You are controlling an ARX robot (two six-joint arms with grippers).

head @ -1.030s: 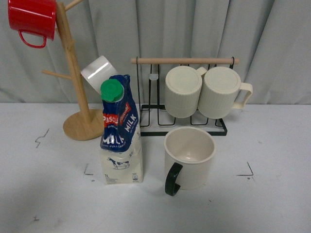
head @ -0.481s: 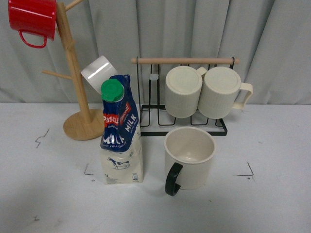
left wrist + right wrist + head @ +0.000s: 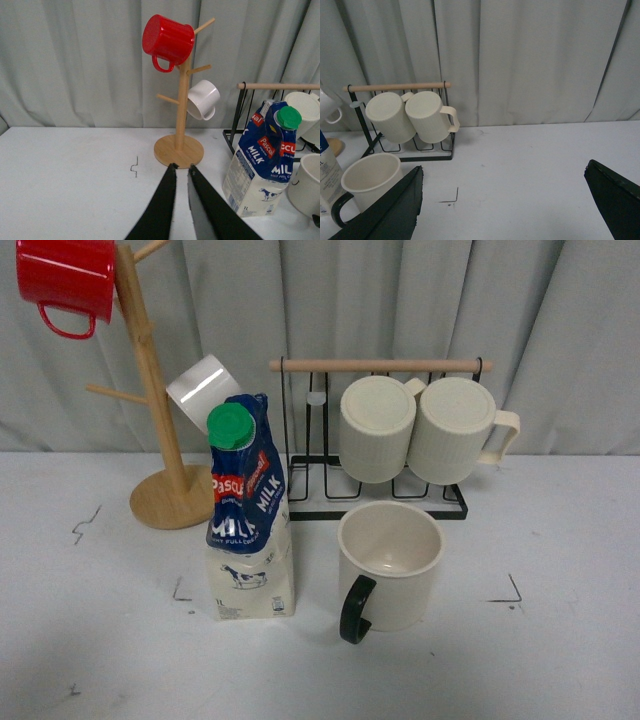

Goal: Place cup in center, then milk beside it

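Cup: your cup (image 3: 390, 565) stands upright on the surface (image 3: 560, 640) between the black corner marks, handle toward the camera.
Milk: the milk (image 3: 249, 515) stands upright just beside the cup, on its left in the front view, inside the same marks.
Left gripper: your left gripper (image 3: 180, 172) is nearly closed, holding nothing, well back from the wooden mug tree (image 3: 180, 107).
Right gripper: your right gripper (image 3: 505, 192) is spread wide and empty, above bare surface.
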